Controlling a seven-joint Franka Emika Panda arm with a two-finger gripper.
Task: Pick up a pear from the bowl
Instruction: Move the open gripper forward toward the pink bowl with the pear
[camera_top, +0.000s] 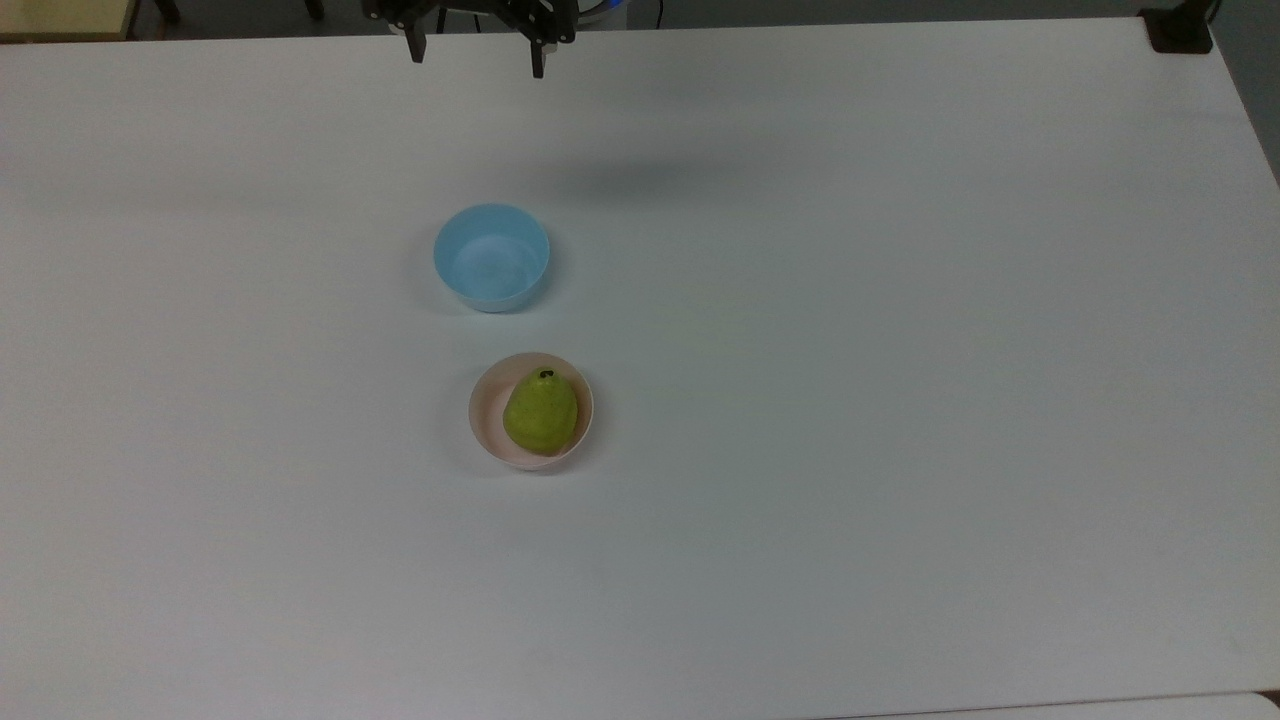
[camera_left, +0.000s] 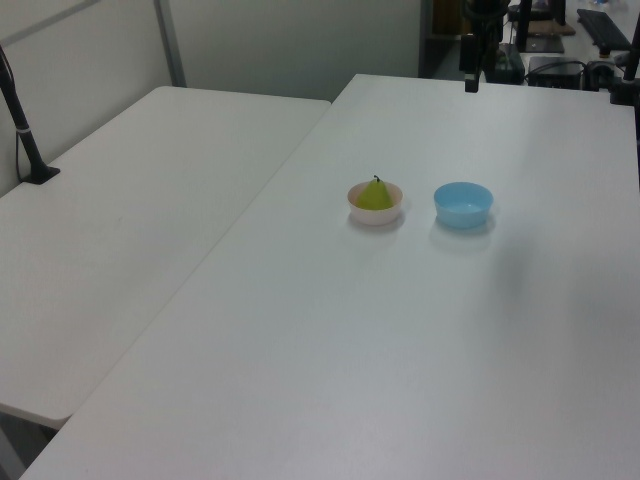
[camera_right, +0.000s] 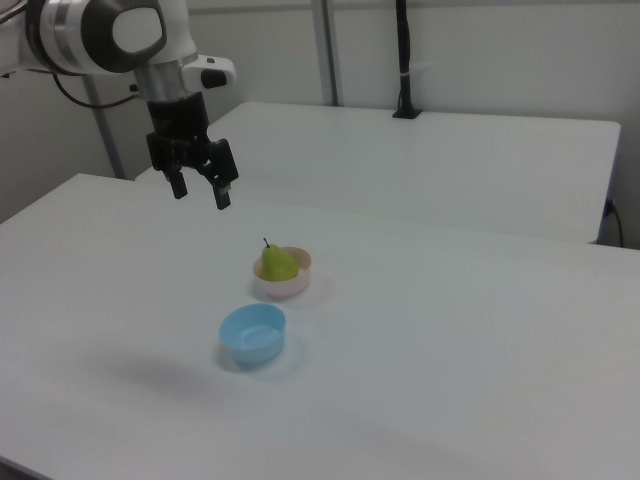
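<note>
A yellow-green pear (camera_top: 541, 410) with a dark stem spot sits in the pale pink bowl (camera_top: 482, 405) near the middle of the white table. It leans toward the top view's right side of the bowl. In the left view the pear (camera_left: 375, 195) stands stem up in the bowl (camera_left: 375, 214); the right view shows the pear (camera_right: 278, 263) and bowl (camera_right: 290, 290) too. My gripper (camera_top: 478, 58) hangs open and empty high over the table's far edge, well away from the bowl. The right view has the gripper (camera_right: 202, 192) up and to the left of the pear.
An empty light blue bowl (camera_top: 491, 257) stands between the pink bowl and the gripper's side of the table. A second white table (camera_left: 130, 220) adjoins this one, with a black clamped pole (camera_left: 25, 130) on it. Another black clamp (camera_top: 1180, 30) sits at a table corner.
</note>
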